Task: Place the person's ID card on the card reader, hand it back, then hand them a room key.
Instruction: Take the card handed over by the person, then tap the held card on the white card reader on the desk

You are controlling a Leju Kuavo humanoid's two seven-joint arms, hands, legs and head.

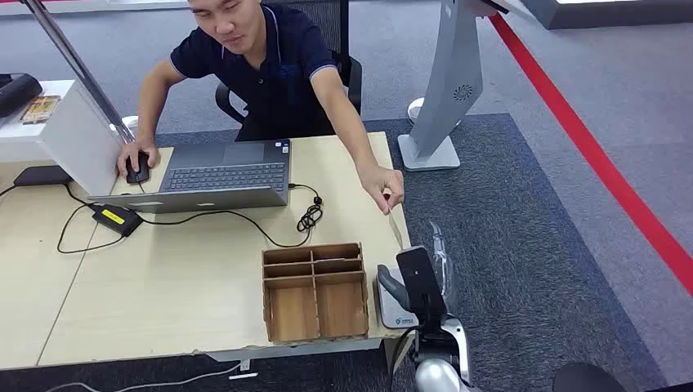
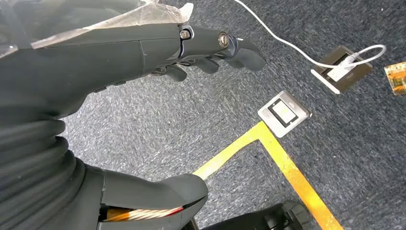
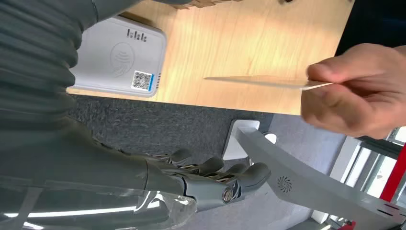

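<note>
Across the table a seated person reaches out and pinches a thin pale ID card [image 1: 395,224] edge-on in their hand [image 1: 387,186]. My right hand [image 1: 437,260] is raised just beyond the table's right edge, a little below the card and apart from it, holding nothing. In the right wrist view the card [image 3: 253,81] juts from the person's fingers [image 3: 354,91] above the wood, and my right hand [image 3: 210,179] has its fingers extended. The white card reader [image 1: 395,309] [image 3: 119,55] lies on the table's front right corner. My left hand [image 2: 210,48] hangs over the carpet, holding nothing.
A wooden compartment organiser [image 1: 315,290] stands left of the reader. Farther back are a laptop [image 1: 221,175], its cable [image 1: 309,216], a power brick [image 1: 117,219] and a mouse under the person's other hand [image 1: 137,167]. A grey stand [image 1: 445,98] rises past the table's far right corner.
</note>
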